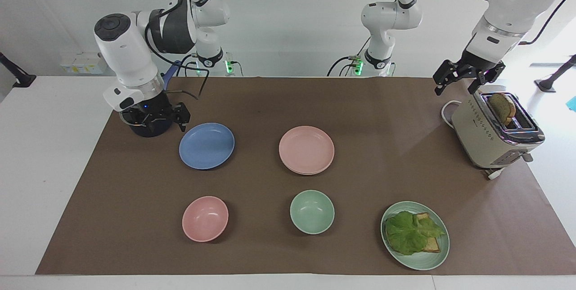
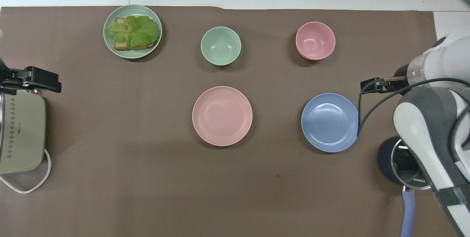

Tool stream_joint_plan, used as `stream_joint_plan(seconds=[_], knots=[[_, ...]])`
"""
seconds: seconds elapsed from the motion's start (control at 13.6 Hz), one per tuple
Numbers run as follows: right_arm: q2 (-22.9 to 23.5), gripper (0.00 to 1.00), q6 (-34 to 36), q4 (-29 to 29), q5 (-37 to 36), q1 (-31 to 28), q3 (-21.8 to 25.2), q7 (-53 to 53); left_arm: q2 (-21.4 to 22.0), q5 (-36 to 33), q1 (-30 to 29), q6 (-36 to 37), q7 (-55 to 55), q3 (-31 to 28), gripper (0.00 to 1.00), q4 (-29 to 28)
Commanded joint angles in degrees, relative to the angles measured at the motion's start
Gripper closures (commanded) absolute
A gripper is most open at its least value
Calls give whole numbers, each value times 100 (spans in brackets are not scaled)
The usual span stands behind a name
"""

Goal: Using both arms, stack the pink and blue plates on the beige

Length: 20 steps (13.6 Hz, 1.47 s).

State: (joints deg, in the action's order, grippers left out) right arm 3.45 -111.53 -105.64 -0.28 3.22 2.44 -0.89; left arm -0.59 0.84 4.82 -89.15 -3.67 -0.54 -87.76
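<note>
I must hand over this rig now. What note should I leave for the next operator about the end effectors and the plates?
Left end effector: open, empty, above the toaster; its arm waits.
Right end effector: open, empty, high above the table by the dark pot, close to the blue plate.
Pink plate: mid-table, apparently already on the beige plate, whose pale rim shows beneath.
Blue plate: alone on the mat.
To do: put blue on pink.

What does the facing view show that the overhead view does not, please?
Only the facing view: the bread slice in the toaster, and both open hands whole, left hand by the toaster, right hand by the dark pot. Only the overhead view: the dark pot's top. Both: blue plate, pink plate, pink bowl, green bowl, lettuce plate.
</note>
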Motion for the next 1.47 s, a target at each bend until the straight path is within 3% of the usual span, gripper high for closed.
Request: stream_joint_plan(seconds=[0.0,0.29,0.73,1.1,1.4], knots=[[-37,0,-245,-229,151,-41,-16,159,24,-92,-51,38,42,28,0,-22],[-37,0,-797,-685,151,-50,-16,273,32,-92,-51,38,42,28,0,-22],[86,0,-1765,-1607,160,-269,-16,1459,24,-92,-51,38,42,28,0,-22],[253,0,-2091,-2013,195,-410,-16,1645,24,-92,-51,38,42,28,0,-22],[419,0,-2162,-2207,853,-436,-7,2074,23,-92,-51,38,42,28,0,-22]])
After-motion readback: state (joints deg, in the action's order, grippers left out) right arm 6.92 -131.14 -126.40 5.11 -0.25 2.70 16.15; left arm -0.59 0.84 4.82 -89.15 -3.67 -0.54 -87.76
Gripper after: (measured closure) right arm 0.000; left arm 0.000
